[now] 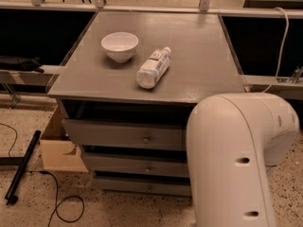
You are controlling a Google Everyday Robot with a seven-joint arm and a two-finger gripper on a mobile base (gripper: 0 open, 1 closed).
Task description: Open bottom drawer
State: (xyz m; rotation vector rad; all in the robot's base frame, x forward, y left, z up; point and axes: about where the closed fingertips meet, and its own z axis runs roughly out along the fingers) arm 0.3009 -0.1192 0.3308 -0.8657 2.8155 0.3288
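1. Bottom drawer (128,185) placement: it is the lowest grey strip of the cabinet (199,56), just above the floor, under the middle drawer (118,163) and the top drawer (109,132). Its long axis runs left to right, and its right end is hidden behind the white arm link (232,164).
2. Its small round knob (150,188) sits just left of that link, low in the view.
3. The gripper is out of view, so its place relative to the knob cannot be told, but it is open. Judging by the link, the arm stands in front of the cabinet's right half, so the knob likely lies to the left of it and low.
4. On the cabinet top a white bowl (120,45) and a plastic bottle (153,67) on its side lie near each other but apart.
5. A cardboard box (59,150) stands against the cabinet's left side, with a black bar (21,167) and a cable (57,207) on the speckled floor; none blocks the drawer's front
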